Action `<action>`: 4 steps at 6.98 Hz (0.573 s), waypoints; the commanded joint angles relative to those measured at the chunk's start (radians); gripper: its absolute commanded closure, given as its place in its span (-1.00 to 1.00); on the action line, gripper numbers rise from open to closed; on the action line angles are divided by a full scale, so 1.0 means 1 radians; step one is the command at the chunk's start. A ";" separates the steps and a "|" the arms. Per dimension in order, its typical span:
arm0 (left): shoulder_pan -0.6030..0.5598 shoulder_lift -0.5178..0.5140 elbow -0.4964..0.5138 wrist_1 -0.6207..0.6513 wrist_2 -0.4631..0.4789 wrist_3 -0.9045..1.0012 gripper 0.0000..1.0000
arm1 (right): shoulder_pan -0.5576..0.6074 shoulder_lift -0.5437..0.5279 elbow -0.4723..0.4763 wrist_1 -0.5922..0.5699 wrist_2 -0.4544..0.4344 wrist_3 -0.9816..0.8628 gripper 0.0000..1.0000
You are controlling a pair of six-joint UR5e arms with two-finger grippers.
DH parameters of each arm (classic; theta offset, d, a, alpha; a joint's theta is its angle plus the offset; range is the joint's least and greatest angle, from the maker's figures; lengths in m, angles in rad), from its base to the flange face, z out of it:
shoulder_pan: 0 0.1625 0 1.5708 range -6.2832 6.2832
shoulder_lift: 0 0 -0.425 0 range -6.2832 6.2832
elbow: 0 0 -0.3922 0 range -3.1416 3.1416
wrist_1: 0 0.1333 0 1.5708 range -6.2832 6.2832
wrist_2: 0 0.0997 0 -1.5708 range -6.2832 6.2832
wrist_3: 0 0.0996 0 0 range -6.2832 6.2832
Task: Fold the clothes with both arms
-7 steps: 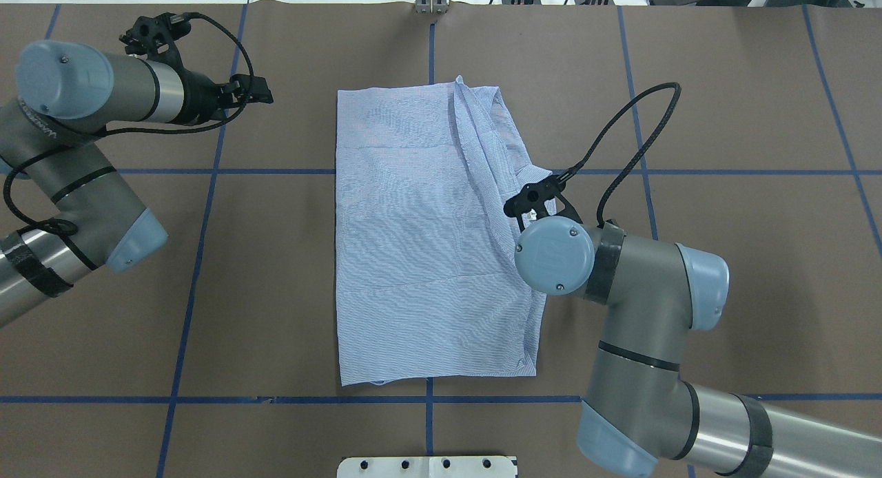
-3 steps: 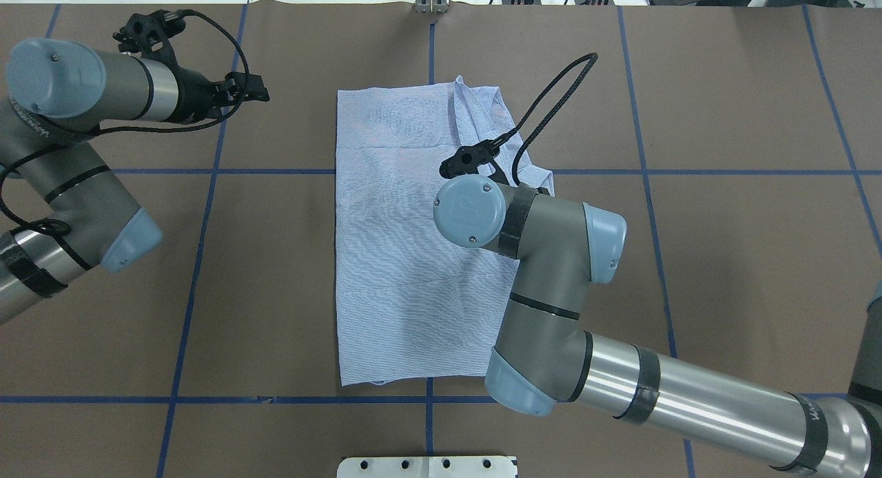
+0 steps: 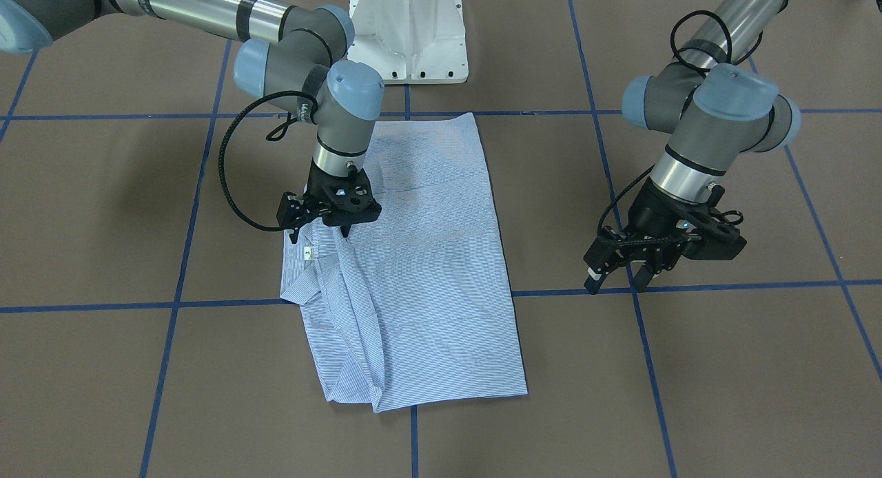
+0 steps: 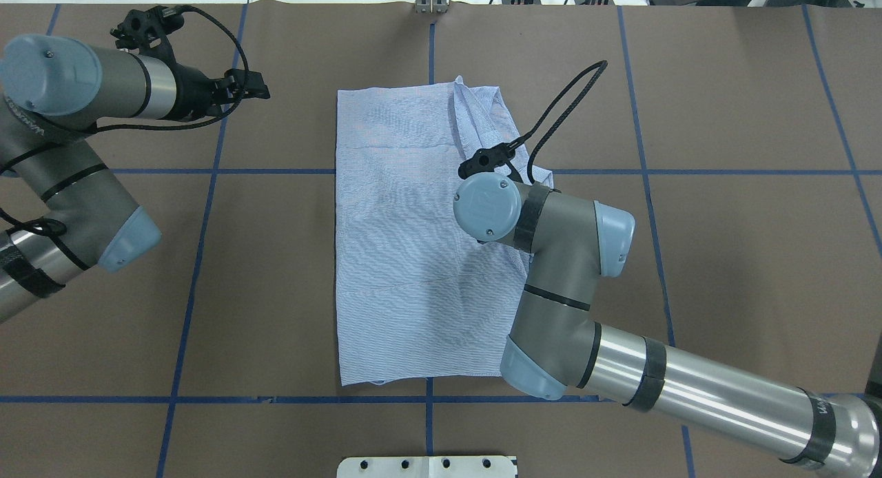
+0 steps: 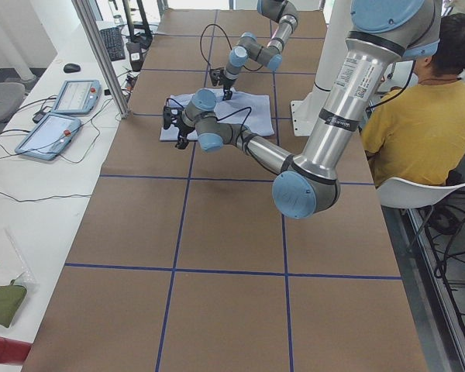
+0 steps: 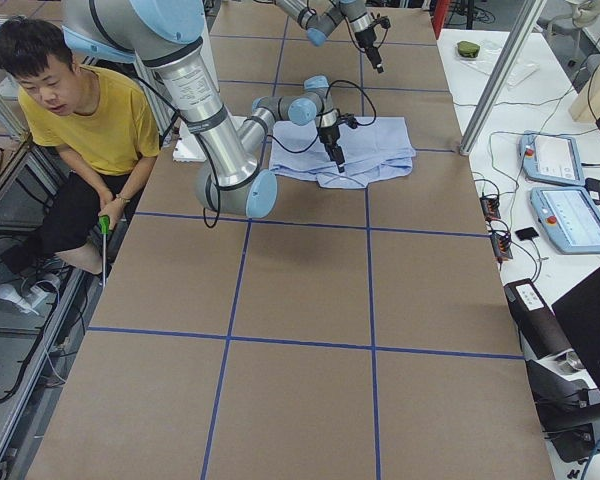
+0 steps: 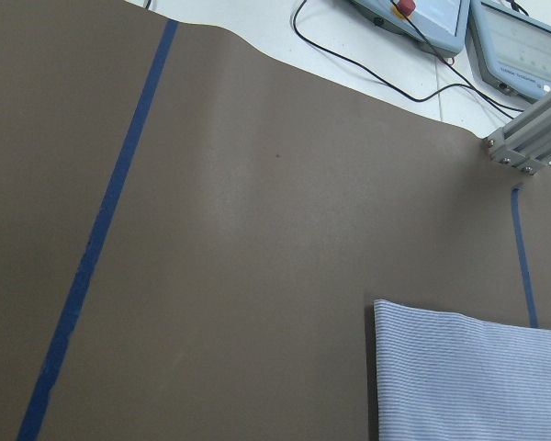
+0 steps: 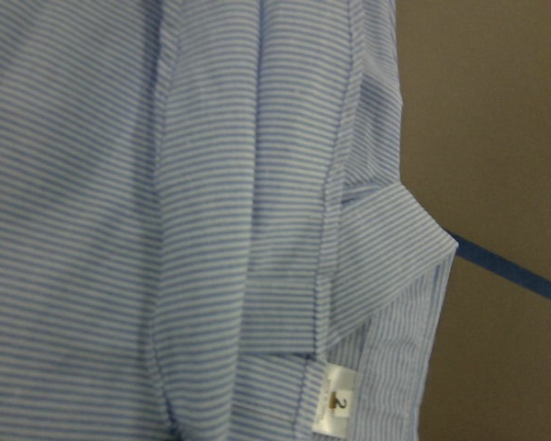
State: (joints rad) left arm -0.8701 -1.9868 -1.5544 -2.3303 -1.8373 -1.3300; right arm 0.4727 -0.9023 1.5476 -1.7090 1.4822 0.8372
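One striped shirt [image 4: 406, 257] lies folded flat mid-counter [image 4: 723, 257]. Right end effector [image 3: 343, 233] tips onto the fabric beside the collar [image 8: 381, 239] — open, not pinching. Left end effector [image 3: 617, 277] — fingers spread, over the counter, well apart.

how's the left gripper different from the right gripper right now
The right gripper is over the shirt, tip down by the neck label; the left gripper hangs over bare table, off the shirt. Both grippers are tilted. Both are black two-finger grippers; both are wide open.
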 commanded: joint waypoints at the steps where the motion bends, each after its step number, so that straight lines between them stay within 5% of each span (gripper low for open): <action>1: -0.003 0.000 -0.018 0.012 -0.002 -0.002 -1.00 | 0.065 -0.105 0.093 0.002 0.010 -0.126 -1.00; 4: -0.001 0.000 -0.073 0.094 -0.008 0.000 -1.00 | 0.113 -0.182 0.169 0.002 0.059 -0.188 -1.00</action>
State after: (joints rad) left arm -0.8715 -1.9866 -1.6166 -2.2537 -1.8441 -1.3311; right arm 0.5762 -1.0684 1.7024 -1.7077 1.5339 0.6609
